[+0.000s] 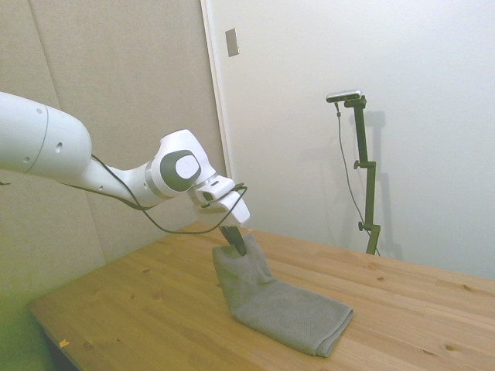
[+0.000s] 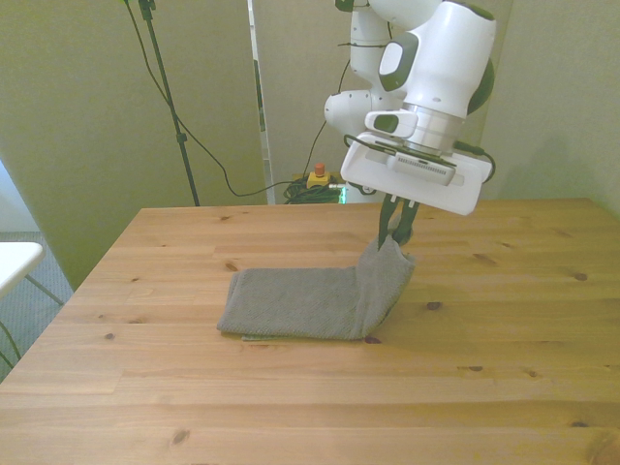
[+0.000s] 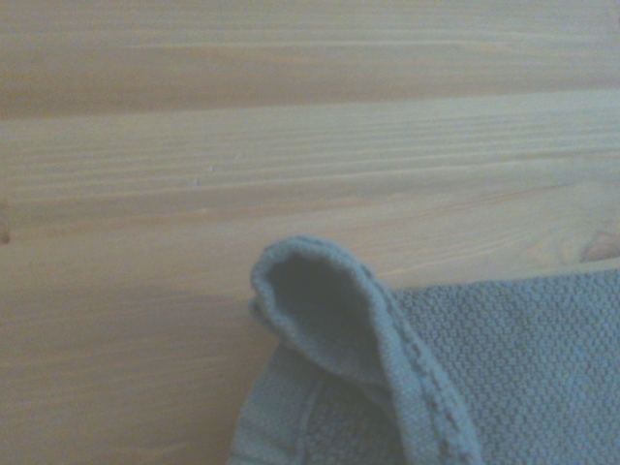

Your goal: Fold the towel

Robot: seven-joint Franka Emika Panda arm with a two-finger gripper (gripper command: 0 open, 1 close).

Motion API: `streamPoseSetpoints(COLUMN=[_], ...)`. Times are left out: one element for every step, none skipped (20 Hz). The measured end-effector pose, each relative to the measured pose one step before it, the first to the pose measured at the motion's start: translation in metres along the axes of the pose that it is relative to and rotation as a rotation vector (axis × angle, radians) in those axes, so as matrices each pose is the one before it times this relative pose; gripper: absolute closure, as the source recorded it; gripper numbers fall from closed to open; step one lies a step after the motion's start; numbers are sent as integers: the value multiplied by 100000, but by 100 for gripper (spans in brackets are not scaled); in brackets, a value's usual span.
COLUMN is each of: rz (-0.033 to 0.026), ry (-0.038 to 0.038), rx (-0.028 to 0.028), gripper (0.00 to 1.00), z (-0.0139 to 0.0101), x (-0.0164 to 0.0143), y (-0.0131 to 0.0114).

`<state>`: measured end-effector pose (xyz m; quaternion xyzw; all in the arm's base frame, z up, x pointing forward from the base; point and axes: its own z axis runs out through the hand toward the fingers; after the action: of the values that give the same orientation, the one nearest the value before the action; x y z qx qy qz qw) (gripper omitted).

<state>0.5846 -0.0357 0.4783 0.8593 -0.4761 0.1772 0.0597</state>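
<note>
Where the towel (image 2: 310,302) lies flat on the surface (image 2: 291,407), nearest us in the front view, we see its long axis run across the frame toward the front view's left. At the right, its other end rises to the gripper (image 2: 395,235), which appears clamped on that raised end, though the pinch itself is small. We judge that the fold turns on carrying this end along the long axis, over the flat part directly below and beside it.
</note>
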Motion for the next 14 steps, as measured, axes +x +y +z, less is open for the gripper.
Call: streamPoseSetpoints(rz=[-13, 377, 421, 400, 777, 723, 720, 520, 520, 518, 538, 404, 706, 500], ry=[-880, -603, -419, -20, -584, -843, -1214, -964, -845, -540, -741, -410, -465, -210], rx=[1328, 1044, 909, 557, 826, 891, 1012, 826, 600, 348, 540, 432, 683, 549], gripper=[100, 100, 100, 100, 100, 100, 100, 100, 100, 100, 100, 100, 100, 100], z=[-600, -490, -448, -364, -324, -259, -191, -157, -87, -50, -16, -5, 14, 46], x=[589, 603, 575, 628, 666, 724, 705, 784, 793, 827, 867, 881, 787, 779], y=[538, 575, 577, 590, 638, 712, 742, 895, 924, 939, 954, 915, 794, 783])
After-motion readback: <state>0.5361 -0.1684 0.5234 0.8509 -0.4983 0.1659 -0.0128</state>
